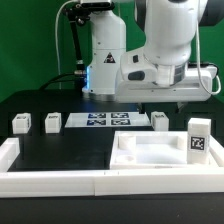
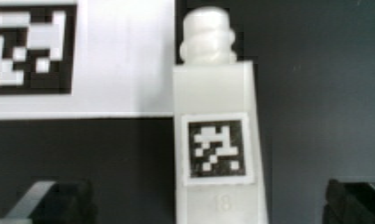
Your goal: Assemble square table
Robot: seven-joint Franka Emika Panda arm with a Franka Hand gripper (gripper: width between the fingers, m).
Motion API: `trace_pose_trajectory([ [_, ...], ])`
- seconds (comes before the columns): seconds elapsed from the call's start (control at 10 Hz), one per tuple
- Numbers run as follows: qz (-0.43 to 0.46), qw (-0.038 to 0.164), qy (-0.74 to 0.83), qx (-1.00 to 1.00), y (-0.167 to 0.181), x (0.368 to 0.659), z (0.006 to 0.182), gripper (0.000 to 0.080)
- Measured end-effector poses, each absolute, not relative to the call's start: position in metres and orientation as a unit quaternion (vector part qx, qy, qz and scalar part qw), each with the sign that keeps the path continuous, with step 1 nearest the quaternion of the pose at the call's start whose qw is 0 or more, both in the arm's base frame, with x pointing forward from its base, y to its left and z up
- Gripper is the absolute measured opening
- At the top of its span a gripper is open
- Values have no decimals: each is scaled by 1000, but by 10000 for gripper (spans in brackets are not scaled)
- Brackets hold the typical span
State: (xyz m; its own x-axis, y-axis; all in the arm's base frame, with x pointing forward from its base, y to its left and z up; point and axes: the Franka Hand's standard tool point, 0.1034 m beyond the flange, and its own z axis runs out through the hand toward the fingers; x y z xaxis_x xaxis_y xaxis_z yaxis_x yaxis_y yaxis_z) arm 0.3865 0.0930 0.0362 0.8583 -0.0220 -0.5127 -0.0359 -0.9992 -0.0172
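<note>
Your gripper [image 2: 202, 205], fingers [image 2: 51, 200] spread wide, straddles one tagged leg block [image 2: 212, 130], seemingly without touching it; table slab [image 1: 150, 158] lies close by.

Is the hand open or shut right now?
Open. In the wrist view the hand has its fingers wide apart, a leg between them with gaps either side.

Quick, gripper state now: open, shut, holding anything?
Gripper: open, holding nothing; a leg shows between its fingers, clear of both.
</note>
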Motion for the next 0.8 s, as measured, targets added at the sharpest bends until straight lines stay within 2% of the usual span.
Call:
trace_pose_trajectory([
  [0.2,315,13,15,-949,95,390,34,649],
  [0.4,378,13,16,-925,95,379,36,649],
  [0.8,500,7,26,-865,88,371,23,649],
])
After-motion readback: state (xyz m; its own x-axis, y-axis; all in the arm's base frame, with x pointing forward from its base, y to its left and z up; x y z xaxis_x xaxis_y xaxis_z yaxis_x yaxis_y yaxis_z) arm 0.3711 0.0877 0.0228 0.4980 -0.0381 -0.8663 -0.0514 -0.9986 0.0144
